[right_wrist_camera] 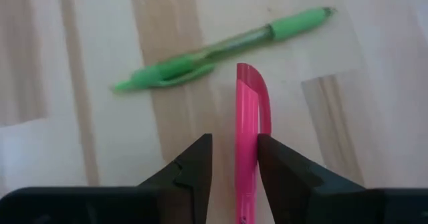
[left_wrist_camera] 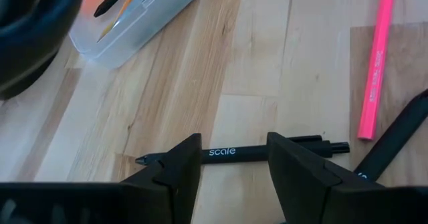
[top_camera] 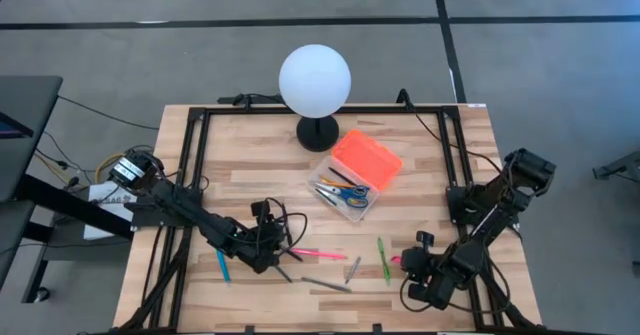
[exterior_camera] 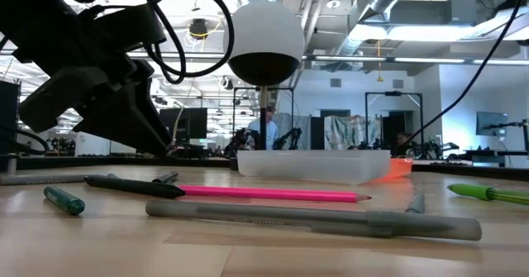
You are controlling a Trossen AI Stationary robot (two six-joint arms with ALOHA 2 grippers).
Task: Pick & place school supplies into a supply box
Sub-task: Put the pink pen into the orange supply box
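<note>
Pale wooden table fills mid-frame. At upper centre stands the white globe lamp; just right of it, the supply box. Along the lower edge lie a pink pencil, grey pens, a green pen and a teal pen.

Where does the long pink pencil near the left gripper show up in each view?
High view: pink pencil, bottom centre.
Low view: mid-frame, before the clear plastic supply box.
Left wrist view: right edge.
Right wrist view: not in it.
Shared landmark: the supply box.
</note>
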